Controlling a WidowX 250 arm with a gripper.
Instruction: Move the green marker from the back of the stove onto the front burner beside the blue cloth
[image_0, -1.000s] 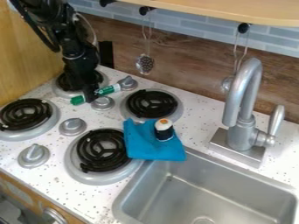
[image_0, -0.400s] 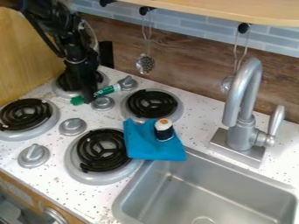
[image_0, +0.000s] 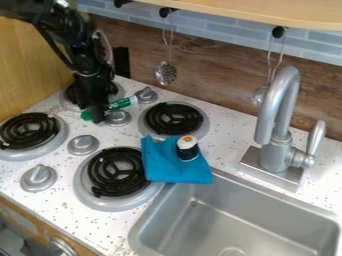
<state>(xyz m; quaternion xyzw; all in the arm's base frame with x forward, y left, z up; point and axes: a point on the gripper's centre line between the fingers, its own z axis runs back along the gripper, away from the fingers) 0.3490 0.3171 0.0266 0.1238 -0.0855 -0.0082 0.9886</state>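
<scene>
At the upper left of the camera view, the black gripper (image_0: 97, 116) hangs low over the stove, beside the back left burner. A green marker with a white section (image_0: 122, 103) lies at a slant by it, and the gripper covers part of the marker. Whether the marker is gripped cannot be made out. On the counter between the burners and the sink lies a blue cloth (image_0: 175, 169). A small dark object with a white and orange top (image_0: 188, 148) stands upright on the cloth.
Coil burners (image_0: 115, 171) and grey knobs (image_0: 83, 145) surround the gripper's area. The metal sink (image_0: 230, 220) is at the lower right, with a tall faucet (image_0: 277, 110) behind it. Utensils such as a slotted spoon (image_0: 165, 73) hang along the back wall.
The gripper has shifted slightly left and down in the view, and the upper arm has moved a little. The marker, cloth and small object look unmoved.
</scene>
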